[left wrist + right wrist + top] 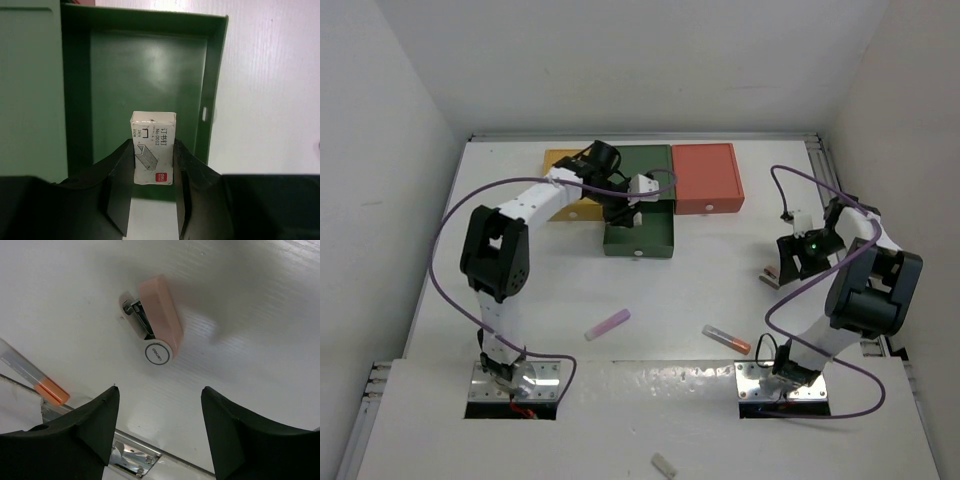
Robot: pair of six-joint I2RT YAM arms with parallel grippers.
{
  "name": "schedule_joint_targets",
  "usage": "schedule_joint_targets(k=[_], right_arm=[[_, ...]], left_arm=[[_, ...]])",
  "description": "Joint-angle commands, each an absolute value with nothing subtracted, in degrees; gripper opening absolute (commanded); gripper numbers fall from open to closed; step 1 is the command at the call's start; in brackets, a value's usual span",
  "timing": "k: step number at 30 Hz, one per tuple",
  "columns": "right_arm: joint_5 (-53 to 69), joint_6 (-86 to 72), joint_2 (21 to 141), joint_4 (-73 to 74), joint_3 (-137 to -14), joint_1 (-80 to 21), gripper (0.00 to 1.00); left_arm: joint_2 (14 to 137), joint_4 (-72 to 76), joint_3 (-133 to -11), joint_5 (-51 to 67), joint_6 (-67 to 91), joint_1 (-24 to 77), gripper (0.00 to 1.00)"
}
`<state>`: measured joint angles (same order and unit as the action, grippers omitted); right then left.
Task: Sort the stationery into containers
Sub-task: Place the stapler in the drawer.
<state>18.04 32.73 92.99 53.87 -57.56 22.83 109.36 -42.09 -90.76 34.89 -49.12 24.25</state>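
Gripping a small white cardboard box of staples [154, 131] between its two black fingers, the left pincer [153, 150] hangs over the pulled-out tray of the dark green drawer box [150, 75]. This is the middle of three flat square containers at the far side of the white counter [520, 300]. The mustard yellow box [558, 158], partly hidden by the arm, sits to its left. The salmon red box [707, 178], its drawer closed, sits to its right. On the right side of the counter, the right pincer [159, 392] stands partly open and empty above a pale pink mini stapler [159, 325], clear of it. A clear plastic tube with an orange tip [726, 338] and a lilac stick [607, 323] lie apart from each other on the counter, nearer the arms' bases.
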Motion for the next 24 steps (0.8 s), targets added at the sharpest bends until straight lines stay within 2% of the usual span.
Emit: schedule_joint_targets(k=[1,10,24], right_arm=[[20.7,35.6,94.0,53.7,-58.1,23.4,0.66],[21.3,36.3,95.7,52.3,-56.4,23.5,0.66],[19.2,35.2,96.1,48.4,-54.9,23.4,0.67]], left_arm=[[112.0,-38.9,-95.4,34.8,-45.7,25.8,0.09],[120.2,-40.2,-101.7,31.6,-44.2,27.2,0.11],[125.4,-39.8,-101.9,18.6,-45.0,29.3,0.11]])
